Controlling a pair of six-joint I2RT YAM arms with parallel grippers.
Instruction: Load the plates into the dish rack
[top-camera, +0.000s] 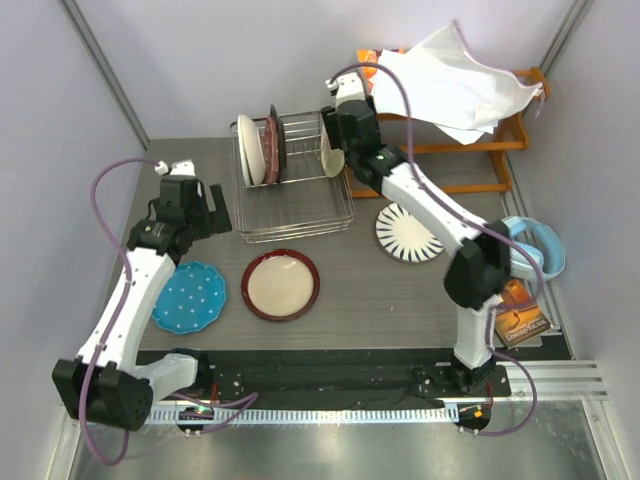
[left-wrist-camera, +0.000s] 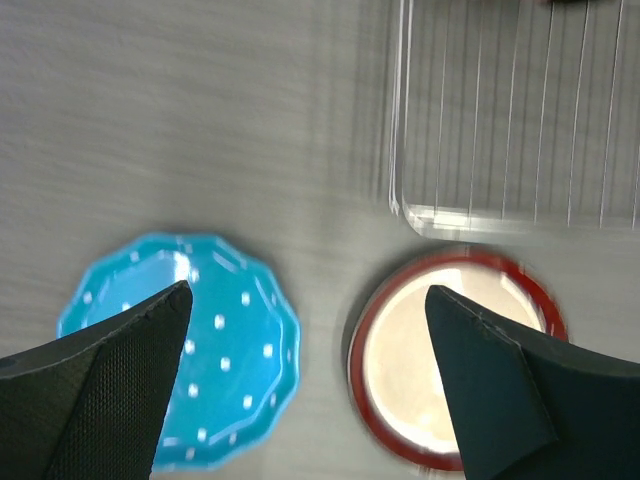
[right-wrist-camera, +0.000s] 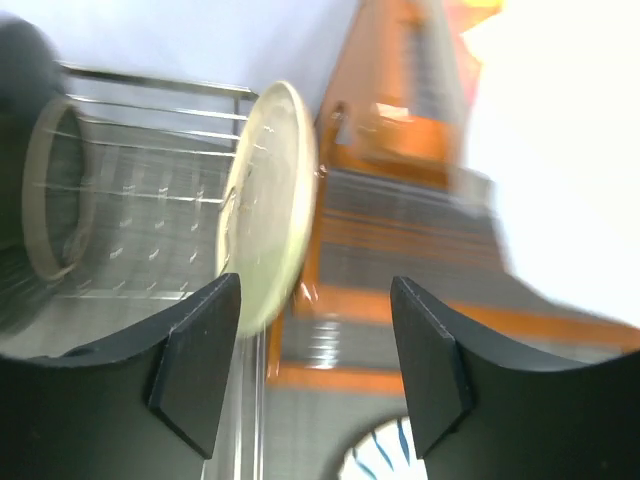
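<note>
The silver wire dish rack (top-camera: 300, 205) stands at the back centre. A cream-green plate (top-camera: 331, 158) stands on edge at its right side; in the right wrist view this plate (right-wrist-camera: 268, 200) is just ahead of my left finger, not between the jaws. My right gripper (top-camera: 342, 146) (right-wrist-camera: 315, 340) is open beside it. The blue dotted plate (top-camera: 190, 297) (left-wrist-camera: 240, 350), the red-rimmed cream plate (top-camera: 281, 284) (left-wrist-camera: 400, 370) and the black-striped plate (top-camera: 408, 232) (right-wrist-camera: 375, 465) lie flat on the table. My left gripper (top-camera: 218, 212) (left-wrist-camera: 308, 290) is open and empty, high above the blue and red-rimmed plates.
A white plate (top-camera: 250, 150) and a dark red plate (top-camera: 272, 145) stand in the rack's left slots. An orange wooden shelf rack (top-camera: 480, 150) with a white cloth (top-camera: 455, 80) stands at the back right. Blue headphones (top-camera: 535, 245) and an orange packet (top-camera: 520, 318) lie at the right edge.
</note>
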